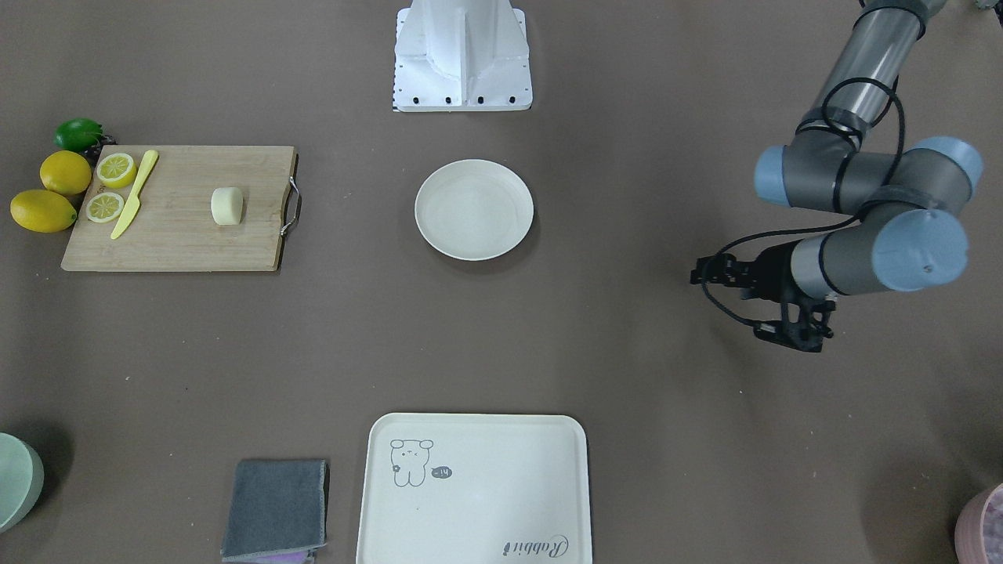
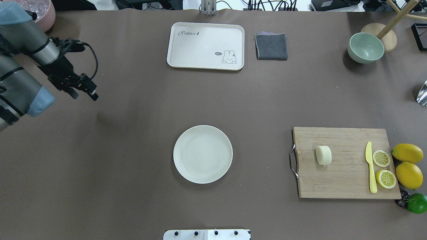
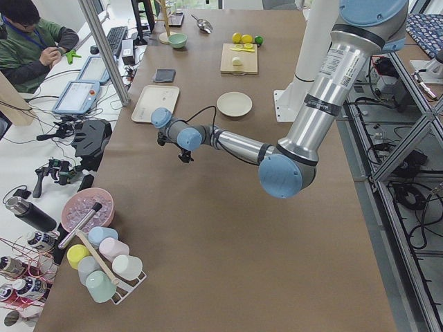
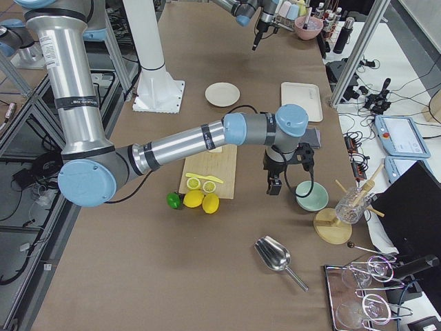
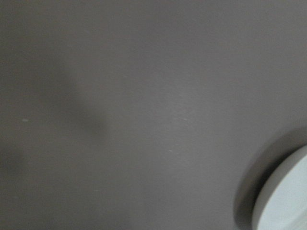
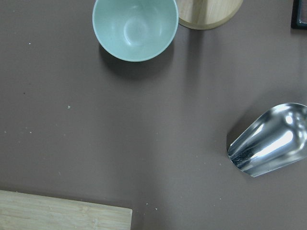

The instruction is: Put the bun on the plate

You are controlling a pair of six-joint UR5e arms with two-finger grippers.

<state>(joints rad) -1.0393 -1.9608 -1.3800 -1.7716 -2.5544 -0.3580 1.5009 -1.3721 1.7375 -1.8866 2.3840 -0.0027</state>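
The bun [image 2: 323, 155] is a pale cream chunk lying on the wooden cutting board [image 2: 347, 176] at the table's right. It also shows in the front view, bun [image 1: 227, 206]. The round off-white plate [image 2: 202, 154] sits empty at the table's middle, plate [image 1: 474, 209]. My left gripper [image 2: 85, 96] hangs over the bare left side, far from both, its fingers apart with nothing between them. My right gripper [image 4: 273, 186] shows only in the right side view, beyond the board near a green bowl. It is open.
A yellow knife [image 2: 370, 170], two lemon slices [image 2: 381, 158], whole lemons [image 2: 407, 152] and a lime [image 2: 417, 202] lie at the board's right end. A cream tray [image 2: 205, 46], grey cloth [image 2: 271, 46] and green bowl [image 2: 365, 47] are at the far edge. A metal scoop [image 6: 268, 141] lies nearby.
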